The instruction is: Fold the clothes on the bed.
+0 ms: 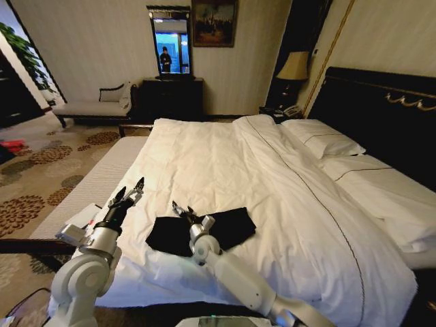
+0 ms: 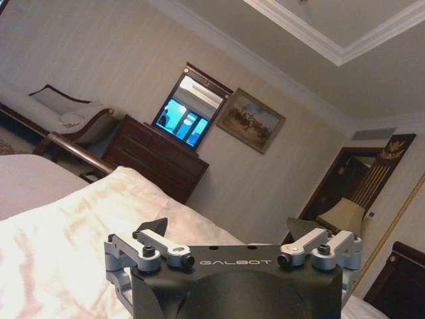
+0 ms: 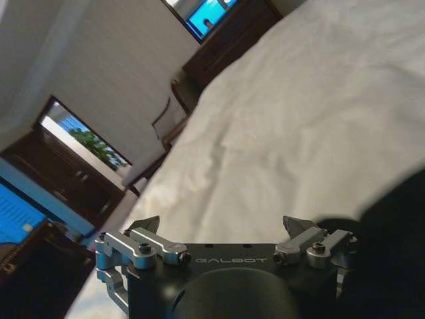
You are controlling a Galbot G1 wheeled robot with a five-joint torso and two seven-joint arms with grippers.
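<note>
Head view: the black T-shirt [image 1: 201,231] lies flat in the lower centre of the frame, on the white duvet near the foot edge of the bed [image 1: 272,184]. No lettering can be made out on it.

Left arm enters from the lower left corner, elbow bent, forearm angled up and to the right. The left pincer [image 1: 129,194] is held just left of the shirt and clear of it — fingers spread apart, holding nothing. In the left wrist view the left pincer [image 2: 232,229] likewise shows its fingers wide apart, pointing across the duvet toward the far wall.

Right arm runs from the bottom centre diagonally up and to the left. The right pincer [image 1: 182,211] sits at the shirt's upper edge, fingers spread, not closed on cloth. In the right wrist view the right pincer [image 3: 222,226] is open over white duvet, with dark cloth [image 3: 392,252] at the lower right of the frame beside one finger — contact cannot be determined.
</note>
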